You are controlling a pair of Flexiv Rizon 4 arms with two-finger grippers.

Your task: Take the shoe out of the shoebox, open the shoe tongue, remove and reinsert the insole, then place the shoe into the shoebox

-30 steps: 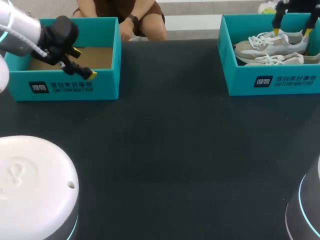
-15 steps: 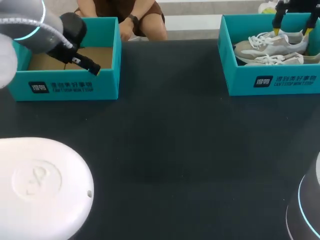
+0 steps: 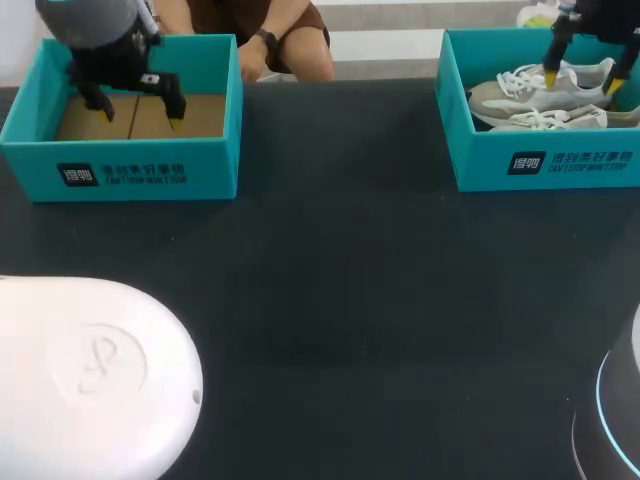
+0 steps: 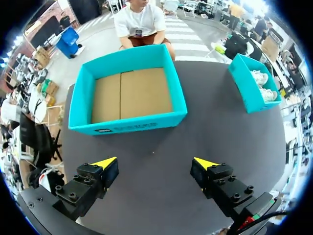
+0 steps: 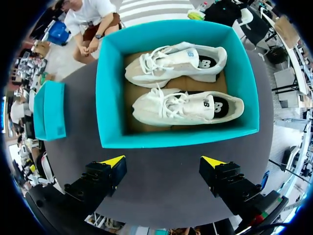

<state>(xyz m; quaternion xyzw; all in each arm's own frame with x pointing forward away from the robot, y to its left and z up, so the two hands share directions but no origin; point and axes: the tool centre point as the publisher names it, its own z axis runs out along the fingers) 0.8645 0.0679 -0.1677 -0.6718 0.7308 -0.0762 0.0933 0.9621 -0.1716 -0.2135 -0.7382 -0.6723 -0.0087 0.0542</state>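
Two white and beige sneakers lie side by side in the teal shoebox at the table's far right, also seen from the head view. My right gripper hangs open above that box, holding nothing. A second teal box at the far left shows only its brown cardboard floor. Above it, my left gripper stands open with nothing between its fingers. The left wrist view also takes in the shoebox off to one side.
The dark table stretches between the two boxes. A white rounded arm housing fills the near left corner, and another arm's base stands at the near right.
My left arm has swung up and in from the left; its gripper went from the box's front wall to above the box's inside. My right gripper shifted slightly toward me over the shoes.
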